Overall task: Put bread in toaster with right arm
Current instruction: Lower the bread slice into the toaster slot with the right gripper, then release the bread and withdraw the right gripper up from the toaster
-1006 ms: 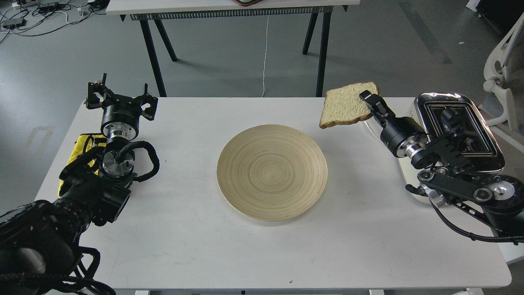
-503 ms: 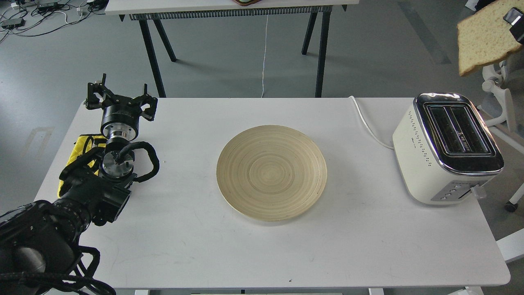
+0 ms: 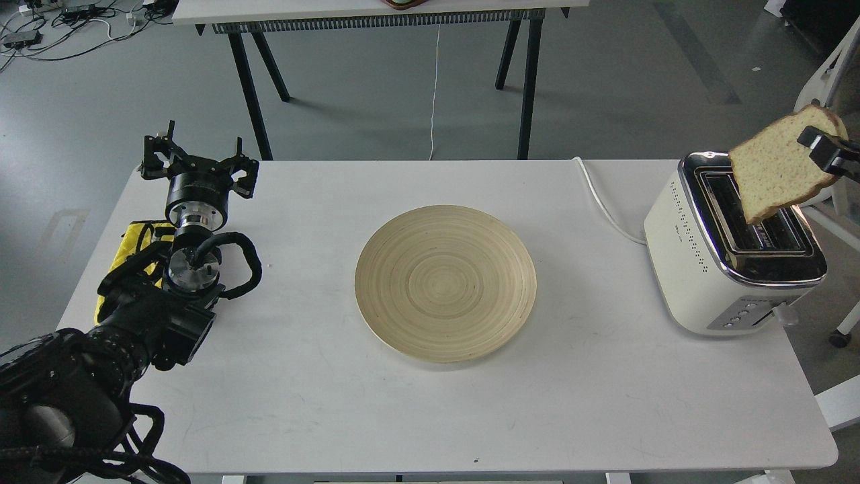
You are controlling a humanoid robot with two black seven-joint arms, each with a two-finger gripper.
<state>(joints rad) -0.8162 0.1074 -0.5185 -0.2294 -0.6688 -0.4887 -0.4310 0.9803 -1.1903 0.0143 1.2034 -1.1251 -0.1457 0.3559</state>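
Tan bread [image 3: 779,171], clenched in the right gripper [image 3: 821,144], has moved over the toaster [image 3: 699,269].

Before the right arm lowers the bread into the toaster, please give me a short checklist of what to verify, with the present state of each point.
1. Bread held by right gripper: ok, jaws closed on its upper edge.
2. Bread above the toaster: ok, lower corner hangs over the slots.
3. Bread lined up with one slot: not ok, slice is tilted.
4. Slots empty: ok, as far as they show.
5. Left gripper out of the way: ok, far across the table.
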